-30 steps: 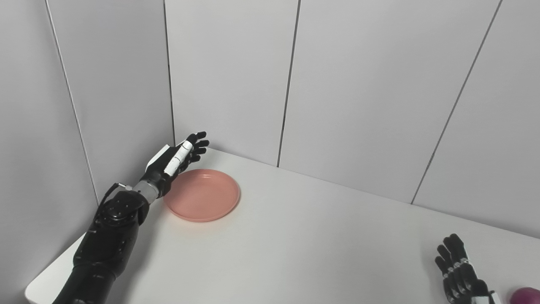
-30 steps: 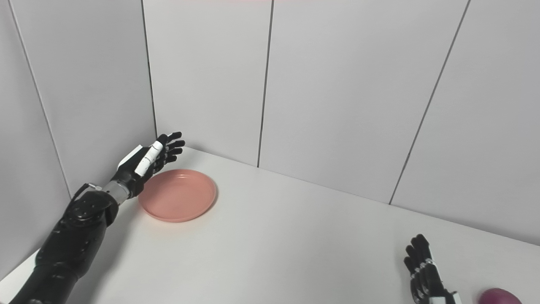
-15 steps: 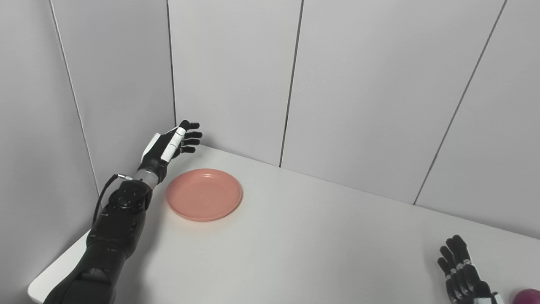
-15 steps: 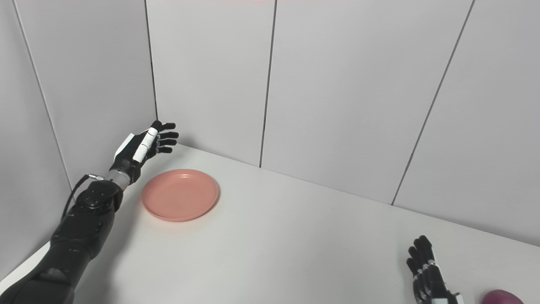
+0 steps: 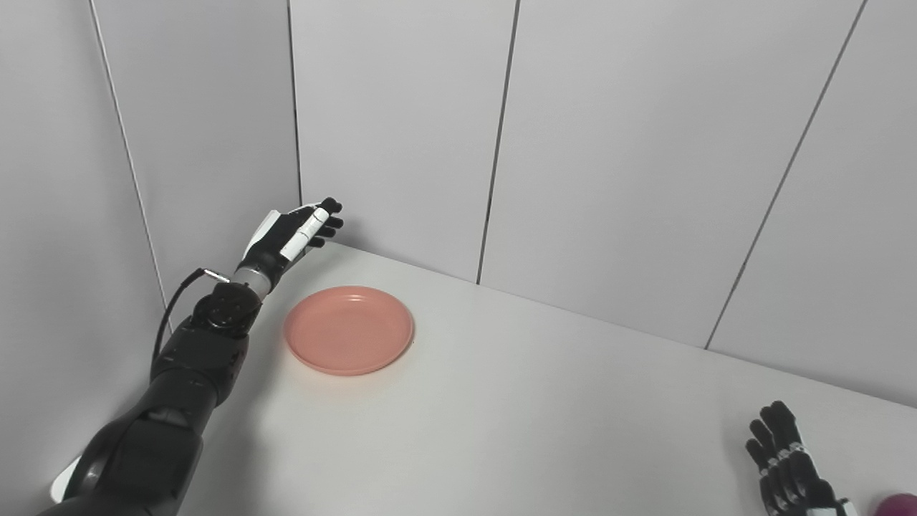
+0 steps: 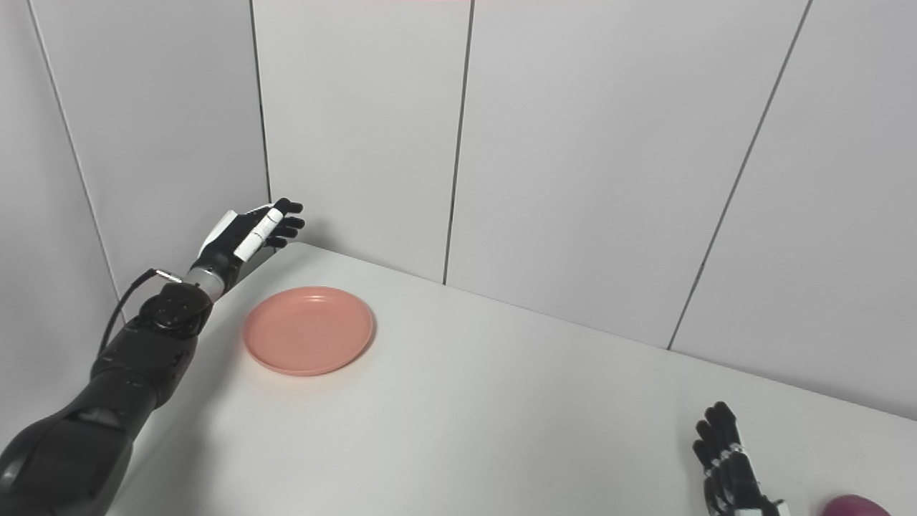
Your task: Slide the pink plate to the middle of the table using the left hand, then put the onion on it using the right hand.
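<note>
One pink plate (image 5: pixel 349 330) is lying left of centre in the frame on the white table (image 5: pixel 501 416), untouched. The left hand (image 5: pixel 294 233) is hovering above and beyond it at upper left, fingers half open, gripping nothing. The slide isn't begun; next it needs lowering onto the rim. One onion (image 6: pixel 852 507) is peeking in at lower right beside the right hand (image 6: pixel 731 469), fingers extended, empty.

plate (image 5: pixel 349 330) on the table (image 5: pixel 501 416), far left near the back corner | left hand (image 5: pixel 292 233) behind and left of the plate, up off it, by the wall (image 5: pixel 401 129) | right hand (image 5: pixel 791 466) at the front right | onion (image 6: pixel 854 507) just right of the right hand
</note>
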Tool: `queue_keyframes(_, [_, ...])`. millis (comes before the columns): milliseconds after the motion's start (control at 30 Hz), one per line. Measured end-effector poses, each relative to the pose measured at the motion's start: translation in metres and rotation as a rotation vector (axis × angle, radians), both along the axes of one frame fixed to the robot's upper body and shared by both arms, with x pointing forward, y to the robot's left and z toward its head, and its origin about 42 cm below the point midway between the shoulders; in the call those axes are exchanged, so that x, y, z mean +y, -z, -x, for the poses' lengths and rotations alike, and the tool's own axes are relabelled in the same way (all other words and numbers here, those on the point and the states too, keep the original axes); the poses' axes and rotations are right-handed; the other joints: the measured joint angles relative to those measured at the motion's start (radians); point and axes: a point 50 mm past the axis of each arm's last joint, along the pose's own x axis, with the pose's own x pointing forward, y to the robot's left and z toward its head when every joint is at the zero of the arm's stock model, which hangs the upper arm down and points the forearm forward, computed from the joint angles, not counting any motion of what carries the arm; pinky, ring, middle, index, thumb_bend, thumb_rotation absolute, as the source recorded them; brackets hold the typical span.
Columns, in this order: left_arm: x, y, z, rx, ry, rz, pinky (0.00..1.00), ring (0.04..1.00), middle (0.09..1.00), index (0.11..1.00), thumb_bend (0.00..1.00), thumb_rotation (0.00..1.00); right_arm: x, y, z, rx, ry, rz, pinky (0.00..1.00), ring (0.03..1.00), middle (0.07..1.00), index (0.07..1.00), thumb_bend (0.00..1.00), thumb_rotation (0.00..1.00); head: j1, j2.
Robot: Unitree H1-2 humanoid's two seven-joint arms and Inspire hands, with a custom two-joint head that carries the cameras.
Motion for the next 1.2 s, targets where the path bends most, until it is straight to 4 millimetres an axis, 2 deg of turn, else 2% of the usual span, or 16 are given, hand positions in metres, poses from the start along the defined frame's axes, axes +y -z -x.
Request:
queue_keyframes(133, [0.003, 0.001, 0.001, 0.024, 0.001, -0.031, 0.99, 0.948, 0.847, 0.795, 0.75, 1.0, 0.0, 0.0, 0.0, 0.001, 0.001, 0.0, 1.0, 1.0, 1.0, 0.996, 0.71, 0.97, 0.002, 0.005])
queue_keyframes(233, [0.004, 0.003, 0.001, 0.051, -0.01, -0.032, 1.0, 0.96, 0.855, 0.8, 0.75, 1.0, 0.0, 0.0, 0.0, 0.0, 0.002, 0.0, 1.0, 1.0, 0.999, 0.996, 0.72, 0.97, 0.002, 0.005])
queue_keyframes(333, [0.005, 0.005, 0.002, 0.07, -0.017, -0.028, 1.0, 0.944, 0.842, 0.808, 0.73, 1.0, 0.0, 0.0, 0.0, 0.0, 0.002, 0.0, 1.0, 1.0, 1.0, 0.997, 0.72, 0.97, 0.002, 0.006])
queue_keyframes(533, [0.009, 0.016, 0.006, 0.11, -0.022, -0.016, 0.99, 0.918, 0.837, 0.84, 0.77, 1.0, 0.0, 0.0, 0.001, -0.001, 0.003, 0.002, 1.0, 0.999, 1.0, 0.999, 0.71, 0.97, 0.0, 0.011])
queue_keyframes(767, [0.016, 0.024, 0.013, 0.11, -0.053, 0.058, 0.89, 0.86, 0.828, 0.848, 0.77, 1.0, 0.0, -0.001, 0.001, -0.003, 0.003, 0.0, 1.0, 0.999, 1.0, 0.999, 0.73, 0.96, 0.0, 0.015])
queue_keyframes(900, [0.021, 0.036, 0.021, 0.123, -0.062, 0.117, 0.86, 0.851, 0.835, 0.85, 0.78, 1.0, -0.001, -0.001, 0.001, -0.003, 0.004, 0.001, 1.0, 0.998, 1.0, 0.997, 0.74, 0.96, -0.003, 0.017])
queue_keyframes(1000, [0.023, 0.047, 0.027, 0.144, -0.06, 0.14, 0.88, 0.852, 0.837, 0.845, 0.79, 1.0, -0.001, -0.001, 0.002, -0.003, 0.004, 0.001, 1.0, 0.993, 0.997, 0.992, 0.73, 0.96, -0.003, 0.02])
queue_keyframes(1067, [0.023, 0.053, 0.031, 0.139, -0.06, 0.168, 0.88, 0.837, 0.824, 0.829, 0.76, 1.0, -0.001, -0.001, 0.002, -0.003, 0.005, 0.001, 1.0, 0.99, 0.994, 0.993, 0.74, 0.95, -0.003, 0.02])
queue_keyframes(1200, [0.021, 0.054, 0.031, 0.13, -0.058, 0.185, 0.89, 0.834, 0.814, 0.827, 0.75, 1.0, -0.002, -0.001, 0.002, -0.003, 0.009, 0.001, 1.0, 0.99, 0.994, 0.993, 0.75, 0.95, -0.005, 0.023])
